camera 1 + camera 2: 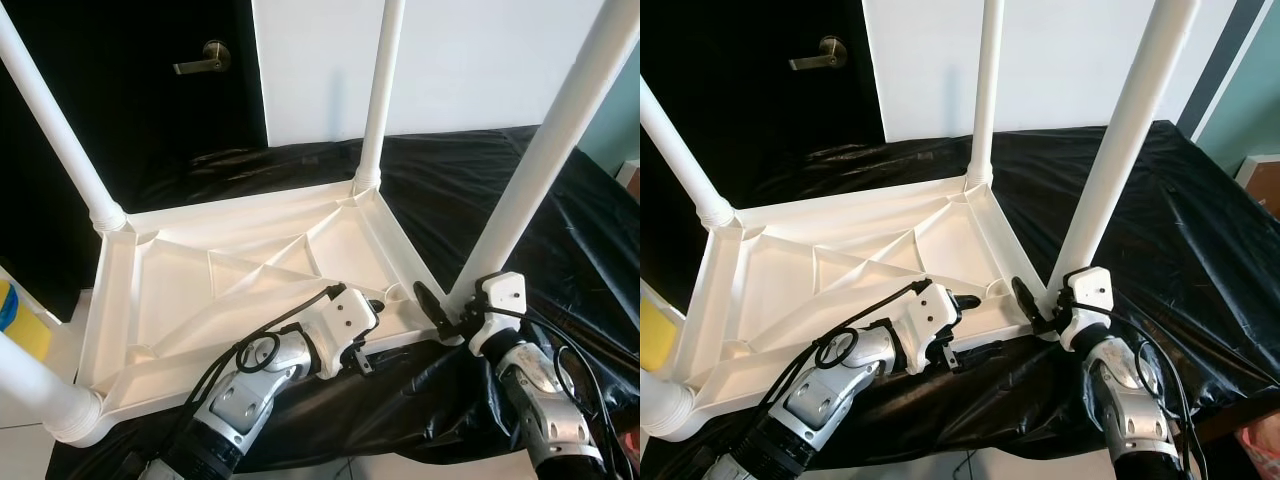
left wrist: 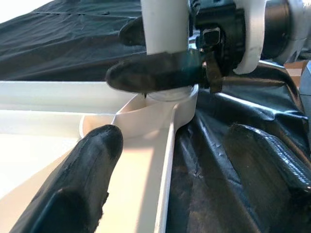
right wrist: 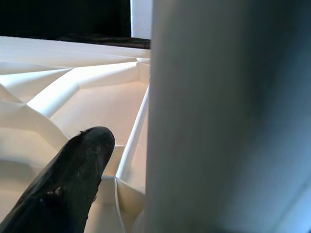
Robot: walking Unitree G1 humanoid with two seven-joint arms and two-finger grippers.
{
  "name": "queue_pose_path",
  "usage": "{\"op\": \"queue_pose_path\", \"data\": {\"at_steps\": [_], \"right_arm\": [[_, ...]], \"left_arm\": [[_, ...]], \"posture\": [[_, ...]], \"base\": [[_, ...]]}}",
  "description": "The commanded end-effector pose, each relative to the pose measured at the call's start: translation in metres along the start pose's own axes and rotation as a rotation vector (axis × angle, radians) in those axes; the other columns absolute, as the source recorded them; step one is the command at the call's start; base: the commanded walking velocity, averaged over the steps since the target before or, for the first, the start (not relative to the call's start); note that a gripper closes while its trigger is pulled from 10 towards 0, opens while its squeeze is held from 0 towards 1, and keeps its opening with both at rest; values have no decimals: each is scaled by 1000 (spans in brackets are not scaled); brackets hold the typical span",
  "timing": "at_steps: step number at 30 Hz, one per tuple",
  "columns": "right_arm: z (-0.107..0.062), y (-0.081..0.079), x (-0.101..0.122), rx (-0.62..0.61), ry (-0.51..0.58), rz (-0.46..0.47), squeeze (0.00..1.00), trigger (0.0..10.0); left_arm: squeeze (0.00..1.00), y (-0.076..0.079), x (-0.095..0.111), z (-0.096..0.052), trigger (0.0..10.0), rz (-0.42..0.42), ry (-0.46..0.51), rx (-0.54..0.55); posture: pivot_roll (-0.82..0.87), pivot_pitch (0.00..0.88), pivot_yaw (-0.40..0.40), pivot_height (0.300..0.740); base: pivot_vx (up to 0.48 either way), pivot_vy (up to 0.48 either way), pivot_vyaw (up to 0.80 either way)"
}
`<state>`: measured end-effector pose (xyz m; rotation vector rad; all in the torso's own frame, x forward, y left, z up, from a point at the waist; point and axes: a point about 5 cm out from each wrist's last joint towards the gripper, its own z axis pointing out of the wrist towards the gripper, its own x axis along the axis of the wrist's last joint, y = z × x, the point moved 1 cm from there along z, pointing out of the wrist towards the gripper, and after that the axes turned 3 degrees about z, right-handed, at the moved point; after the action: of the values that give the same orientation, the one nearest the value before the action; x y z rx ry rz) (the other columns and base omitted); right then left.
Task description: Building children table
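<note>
Clearly we are at the seating of the last leg. The white tabletop (image 1: 250, 290) lies upside down on a black sheet (image 1: 1160, 220), and four legs stand up from its corners. Our right gripper (image 1: 440, 305) is open around the near right leg (image 1: 545, 150) just above its socket (image 2: 160, 109), one black finger showing on each side of the tube in the left wrist view. Our left gripper (image 1: 372, 330) rests beside that same socket, over the tabletop's near rim; its fingers (image 2: 73, 189) are spread apart and have hold of nothing.

To do this well, we judge that the leg must stay square to the tabletop, so we press or turn it along its own line and do not lean on it sideways. The open left gripper could brace the rim close to the socket, which should keep the tabletop from sliding on the slick sheet. Whether the leg is fully home in the socket we cannot tell.
</note>
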<state>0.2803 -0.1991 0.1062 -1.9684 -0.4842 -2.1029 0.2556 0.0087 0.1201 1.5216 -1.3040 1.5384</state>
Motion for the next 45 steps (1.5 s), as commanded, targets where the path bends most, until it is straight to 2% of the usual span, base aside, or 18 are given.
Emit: {"op": "queue_pose_path", "data": {"at_steps": [1, 2, 3, 4, 5, 14, 15, 18, 19, 22, 26, 29, 31, 34, 43, 45], "right_arm": [[3, -1, 0, 26, -1, -17, 0, 10000], [4, -1, 0, 33, -2, -19, 0, 4000], [4, 0, 0, 39, -4, -23, 0, 980], [4, 0, 0, 39, -4, -23, 0, 980], [4, 1, -1, 46, -6, -23, 0, 0], [0, 5, -7, 55, -28, -36, 0, 0], [-2, 5, -9, 44, -37, -31, 0, 980], [-4, 5, -11, 36, -43, -28, 0, 980], [-5, 5, -13, 25, -46, -19, 0, 10000], [-8, 1, -17, -49, -47, 12, 0, 10000], [-9, 0, -20, -113, -62, 6, 0, 10000], [-9, -1, -20, -189, -37, 67, 0, 10000], [-9, -2, -19, -217, -28, 63, 0, 10000], [-9, -4, -18, -342, -20, 77, 0, 10000], [-9, -17, -18, -509, -39, 84, 0, 10000], [-11, -20, -19, -649, -52, 85, 0, 10000]], "left_arm": [[0, -2, 1, 1, 10000, 19, 1, 7], [0, -2, 1, 1, 10000, 21, 0, 6], [0, -2, 1, 1, 10000, 24, 0, 6], [0, -2, 1, 1, 10000, 24, 0, 6], [0, -2, 1, 1, 10000, 25, -1, 8], [0, -1, 0, 0, 10000, 24, -6, 12], [0, 0, 0, 0, 10000, 23, -6, 11], [0, 1, 0, -1, 10000, 23, -7, 10], [0, 1, -1, -1, 10000, 23, -8, 8], [0, 2, -1, -1, 10000, 27, -10, 3], [0, 2, -2, 0, 10000, 28, -10, 1], [0, 2, -2, 0, 10000, 33, -11, -2], [0, 2, -2, 0, 10000, 33, -13, -2], [0, 2, -3, -2, 10000, 35, -17, -2], [0, 2, -5, -3, 10000, 45, -36, -12], [0, 3, -6, -4, 10000, 46, -41, -13]], "posture": [[-46, 0, 14, 740], [-43, 0, 9, 740], [-41, 0, 6, 740], [-41, 0, 6, 740], [-39, 0, 4, 740], [-39, 0, -1, 740], [-40, 0, -1, 740], [-41, 0, -1, 740], [-42, 0, -2, 740], [-45, 0, -2, 740], [-46, 0, 0, 740], [-43, 0, 0, 740], [-43, 0, 1, 740], [-36, 0, 0, 740], [-32, 0, 0, 740], [-25, 0, -6, 740]], "base": [[0, 0, 0], [0, 0, 0], [0, 0, 0], [0, 0, 0], [0, 0, 0], [0, 0, 0], [0, 0, 0], [0, 0, 0], [0, 0, 0], [0, 0, 0], [0, 0, 0], [0, 0, 0], [0, 0, 0], [0, 0, 0], [0, 0, 0], [0, 0, 0]]}}
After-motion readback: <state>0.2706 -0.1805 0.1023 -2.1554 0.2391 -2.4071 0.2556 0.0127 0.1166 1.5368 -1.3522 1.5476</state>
